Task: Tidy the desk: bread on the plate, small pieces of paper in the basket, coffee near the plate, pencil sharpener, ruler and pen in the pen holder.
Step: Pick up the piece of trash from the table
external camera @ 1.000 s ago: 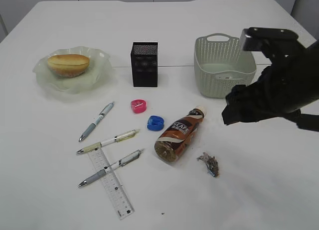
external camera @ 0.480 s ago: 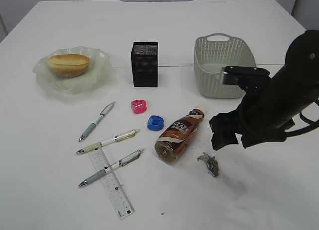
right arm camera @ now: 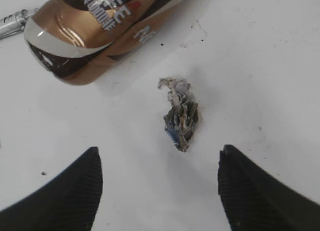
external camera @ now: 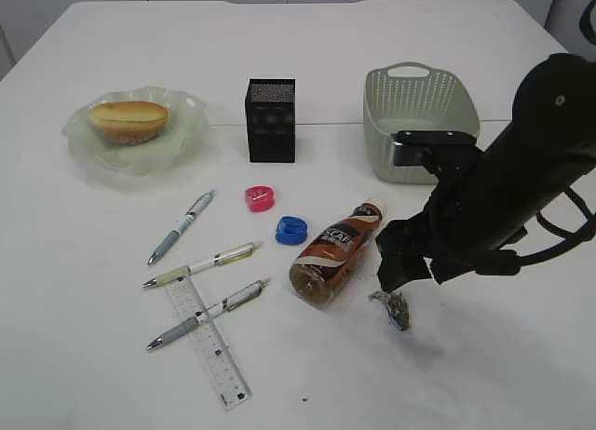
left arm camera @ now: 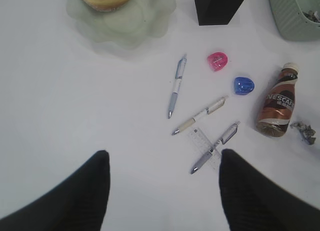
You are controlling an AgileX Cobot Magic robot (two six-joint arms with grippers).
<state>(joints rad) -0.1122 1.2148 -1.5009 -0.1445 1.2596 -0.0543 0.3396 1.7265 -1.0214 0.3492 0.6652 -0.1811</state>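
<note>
Grey crumpled paper scrap [right arm camera: 180, 114] lies on the white table [external camera: 484, 365] directly between the right gripper [right arm camera: 159, 178] fingers, jaws standing wide apart and empty, one finger on each side of it in the right wrist view; scrap's long axis runs roughly up-down in that view, across the line between the fingers, so a straight descent should bracket it. Just beyond the scrap, the coffee bottle [external camera: 333, 254] lies on its side, near but not touching, cap pointing toward the basket [external camera: 419, 123]. Basket sits farther back behind the right arm; some paper already shows inside it. Left gripper [left arm camera: 162, 191] hangs high over the near-left table, jaws apart, holding nothing; well away from the scrap, so the right arm is the nearer one
</note>
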